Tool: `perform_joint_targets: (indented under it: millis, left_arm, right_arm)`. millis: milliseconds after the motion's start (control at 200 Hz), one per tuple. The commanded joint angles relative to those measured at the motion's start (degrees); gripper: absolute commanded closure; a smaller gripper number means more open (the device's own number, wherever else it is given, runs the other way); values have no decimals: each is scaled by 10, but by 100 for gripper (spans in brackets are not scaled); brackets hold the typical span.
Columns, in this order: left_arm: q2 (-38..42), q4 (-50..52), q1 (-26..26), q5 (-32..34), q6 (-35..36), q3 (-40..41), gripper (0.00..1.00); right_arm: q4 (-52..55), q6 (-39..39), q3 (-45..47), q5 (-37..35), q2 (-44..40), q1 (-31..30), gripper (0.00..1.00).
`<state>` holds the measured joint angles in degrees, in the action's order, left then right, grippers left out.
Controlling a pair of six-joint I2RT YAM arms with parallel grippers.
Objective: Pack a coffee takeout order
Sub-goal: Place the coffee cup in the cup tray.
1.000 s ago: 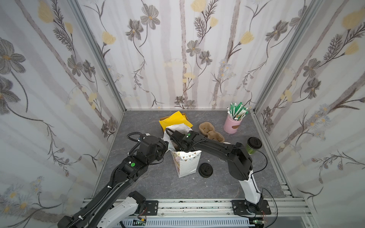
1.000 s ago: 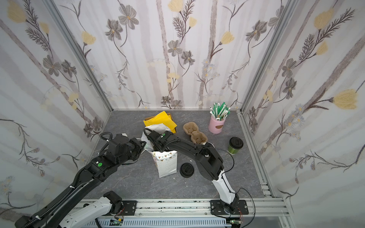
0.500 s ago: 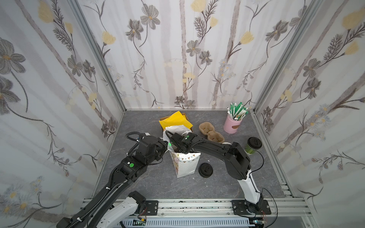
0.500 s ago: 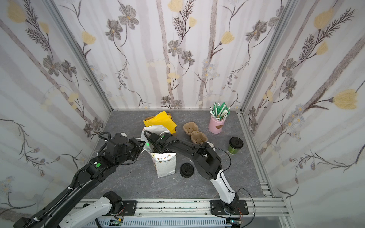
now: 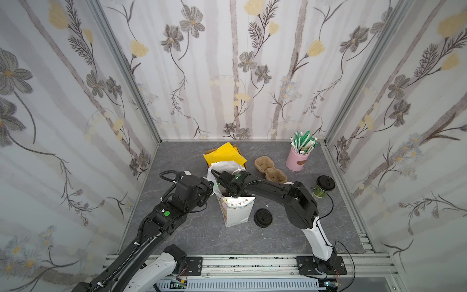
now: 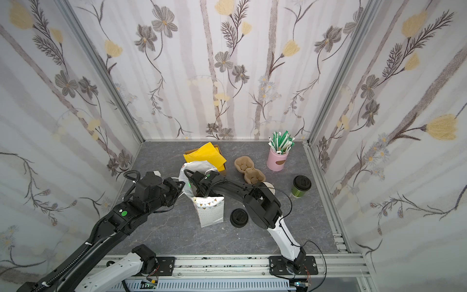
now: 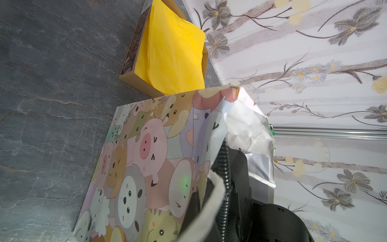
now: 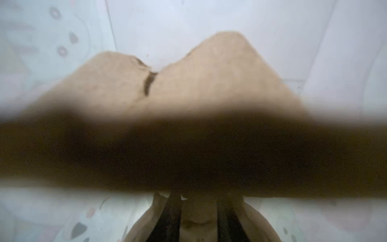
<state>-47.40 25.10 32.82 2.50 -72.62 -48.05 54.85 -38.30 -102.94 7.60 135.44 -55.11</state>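
The green cup with its black lid (image 5: 324, 187) (image 6: 300, 186) stands on the right of the table, away from both grippers. Yellow napkins (image 5: 225, 156) (image 7: 176, 52) lie in a low cardboard box at the back. An upright cartoon-print paper bag (image 5: 236, 212) (image 7: 146, 157) stands in the middle. My left gripper (image 5: 211, 188) (image 7: 206, 201) is shut on the bag's left rim. My right gripper (image 5: 233, 194) (image 8: 199, 209) reaches down inside the bag, shut on a tan pulp cup carrier (image 8: 188, 88) that fills the right wrist view.
A second pulp cup carrier (image 5: 270, 170) lies behind the right arm. A pink holder of straws (image 5: 298, 158) stands at the back right. A loose black lid (image 5: 263, 217) lies just right of the bag. Metal frame rails border the table.
My right wrist has pushed a little further left and down into the bag's mouth. The left arm still holds the rim in the same place.
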Motion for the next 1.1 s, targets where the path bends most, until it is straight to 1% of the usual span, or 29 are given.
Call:
perform_joint_targets:
  millis: [0, 634, 859, 1094]
  left_arm:
    - [4, -6, -3, 6, -2, 1, 100]
    - [3, -1, -9, 11, 14, -19, 100]
    - [10, -1, -9, 11, -12, -7, 100]
    - [14, 1, -9, 9, -11, -15, 100]
  right_arm:
    - [-26, -12, 4, -4, 8, 4, 75]
    - [-40, 1, 32, -8, 26, 12, 74]
    - [-40, 3, 35, -7, 14, 13, 73]
    - [-47, 6, 43, 1, 22, 14, 72]
